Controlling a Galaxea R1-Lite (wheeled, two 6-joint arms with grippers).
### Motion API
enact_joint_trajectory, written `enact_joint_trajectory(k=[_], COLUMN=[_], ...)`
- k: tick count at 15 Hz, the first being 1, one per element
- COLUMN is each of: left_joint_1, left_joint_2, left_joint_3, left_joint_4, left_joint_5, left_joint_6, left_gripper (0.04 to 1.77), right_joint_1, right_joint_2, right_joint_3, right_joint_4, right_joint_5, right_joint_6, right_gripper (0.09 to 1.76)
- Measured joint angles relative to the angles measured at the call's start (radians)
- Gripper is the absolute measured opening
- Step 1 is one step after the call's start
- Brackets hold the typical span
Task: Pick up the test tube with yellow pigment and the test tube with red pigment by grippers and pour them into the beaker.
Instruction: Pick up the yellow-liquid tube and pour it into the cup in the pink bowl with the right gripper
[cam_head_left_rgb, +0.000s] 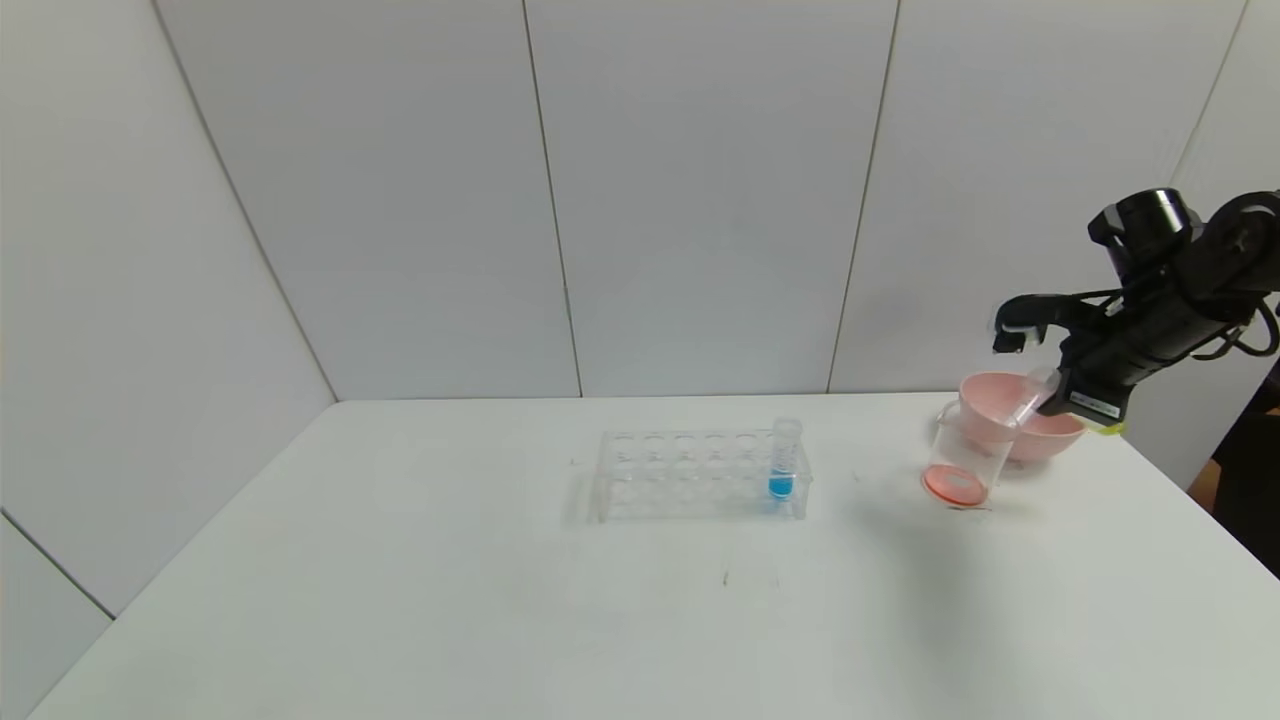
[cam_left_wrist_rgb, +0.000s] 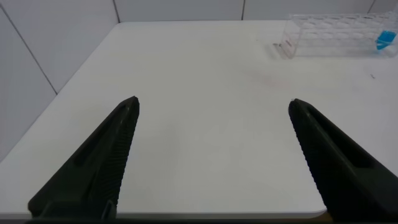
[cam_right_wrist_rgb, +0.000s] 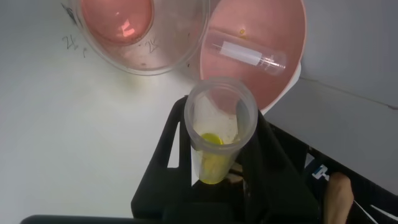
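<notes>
My right gripper (cam_head_left_rgb: 1045, 388) (cam_right_wrist_rgb: 217, 163) is shut on the test tube with yellow pigment (cam_head_left_rgb: 1030, 402) (cam_right_wrist_rgb: 219, 140). It holds the tube tilted, mouth toward the beaker (cam_head_left_rgb: 960, 462) (cam_right_wrist_rgb: 142, 38), still to the right of the beaker's rim. Yellow liquid sits in the tube's rounded end. The beaker stands at the table's far right with red-orange liquid in its bottom. No tube holding red pigment is in view. The left gripper (cam_left_wrist_rgb: 214, 102) is open over bare table near the edge, with nothing between its fingers; the head view does not show it.
A pink bowl (cam_head_left_rgb: 1055, 432) (cam_right_wrist_rgb: 273, 28) stands right behind the beaker, with an empty clear tube (cam_right_wrist_rgb: 247, 54) lying in it. A clear rack (cam_head_left_rgb: 690, 478) (cam_left_wrist_rgb: 336, 34) at mid-table holds a blue-liquid tube (cam_head_left_rgb: 782, 462) (cam_left_wrist_rgb: 385, 41) at its right end.
</notes>
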Motion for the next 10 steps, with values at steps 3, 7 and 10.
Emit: enact_joint_trajectory(k=[3, 7, 10], left_joint_1=[0.0, 0.0, 0.0], left_joint_2=[0.0, 0.0, 0.0], left_joint_3=[0.0, 0.0, 0.0], left_joint_4=[0.0, 0.0, 0.0], left_joint_5=[0.0, 0.0, 0.0], left_joint_6=[0.0, 0.0, 0.0], left_gripper=[1.72, 1.72, 1.72], right_joint_1=[0.03, 0.069, 0.099], right_joint_2=[-0.007, -0.007, 0.001], right_joint_3=[0.0, 0.0, 0.0], right_joint_4=[0.012, 0.013, 0.019], right_joint_5=[-0.084, -0.187, -0.273], right_joint_6=[-0.02, -0.036, -0.056], right_gripper=[0.52, 0.52, 0.52])
